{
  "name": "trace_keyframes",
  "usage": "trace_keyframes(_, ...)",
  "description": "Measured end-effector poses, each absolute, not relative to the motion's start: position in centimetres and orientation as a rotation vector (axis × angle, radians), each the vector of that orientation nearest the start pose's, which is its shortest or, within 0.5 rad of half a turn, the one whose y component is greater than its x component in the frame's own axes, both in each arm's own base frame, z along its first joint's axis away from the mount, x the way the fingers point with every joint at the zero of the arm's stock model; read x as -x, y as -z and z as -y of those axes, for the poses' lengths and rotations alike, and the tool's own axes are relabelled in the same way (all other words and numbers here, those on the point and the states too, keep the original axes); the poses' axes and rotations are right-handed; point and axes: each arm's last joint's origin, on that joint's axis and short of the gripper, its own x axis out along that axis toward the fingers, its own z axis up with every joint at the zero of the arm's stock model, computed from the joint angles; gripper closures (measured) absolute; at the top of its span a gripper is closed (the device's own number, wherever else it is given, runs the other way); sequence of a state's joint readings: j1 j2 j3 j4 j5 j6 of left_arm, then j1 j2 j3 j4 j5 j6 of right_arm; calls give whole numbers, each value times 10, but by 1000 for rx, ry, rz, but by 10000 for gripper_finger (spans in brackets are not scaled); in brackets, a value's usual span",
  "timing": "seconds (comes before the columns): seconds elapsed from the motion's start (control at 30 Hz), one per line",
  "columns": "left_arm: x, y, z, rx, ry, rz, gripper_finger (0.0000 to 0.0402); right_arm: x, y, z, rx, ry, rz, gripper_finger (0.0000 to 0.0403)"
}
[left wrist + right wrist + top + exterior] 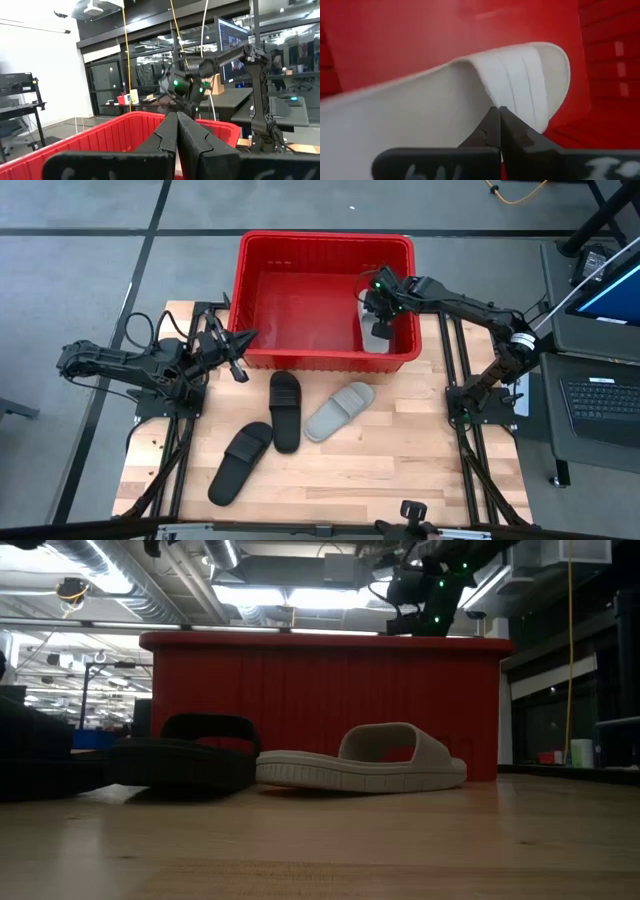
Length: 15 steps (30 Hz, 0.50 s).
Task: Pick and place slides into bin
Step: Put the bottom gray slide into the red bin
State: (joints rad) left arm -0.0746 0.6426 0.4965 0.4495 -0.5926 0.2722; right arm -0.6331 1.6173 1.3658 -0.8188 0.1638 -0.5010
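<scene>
The right gripper (378, 308) is clamping a light grey slide (470, 95) inside the red bin (262, 355), right side; the left gripper (243, 340) is waiting pressed together at the bin's left.

Glossy red plastic bin (325, 250); matt rubbery slides (285, 411), one ribbed grey (470, 85); pale, smooth-grained wooden counter (400, 460).

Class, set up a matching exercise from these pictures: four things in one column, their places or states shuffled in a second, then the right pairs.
1 right gripper
2 left gripper
3 grey slide on the table
4 bin

A lying beside a black slide
B shut on a grey slide over the bin
C shut, empty, at the bin's left corner
D red, at the table's far edge

Pairs: 1-B, 2-C, 3-A, 4-D
</scene>
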Motion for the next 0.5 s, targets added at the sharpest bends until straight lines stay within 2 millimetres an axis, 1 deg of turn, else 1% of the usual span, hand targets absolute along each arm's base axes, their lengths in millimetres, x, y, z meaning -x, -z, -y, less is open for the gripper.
trace_keyframes(0.23,-148,-313,-5,-121,-543,229,399,-257,-263,205,155,446,-1231,403)
trace_keyframes(0.4,-148,-313,-5,-116,-543,230,398,-252,-259,210,153,457,-1240,403)
trace_keyframes(0.5,-148,-313,-5,-116,-543,230,399,-251,-259,213,189,446,-1239,403)
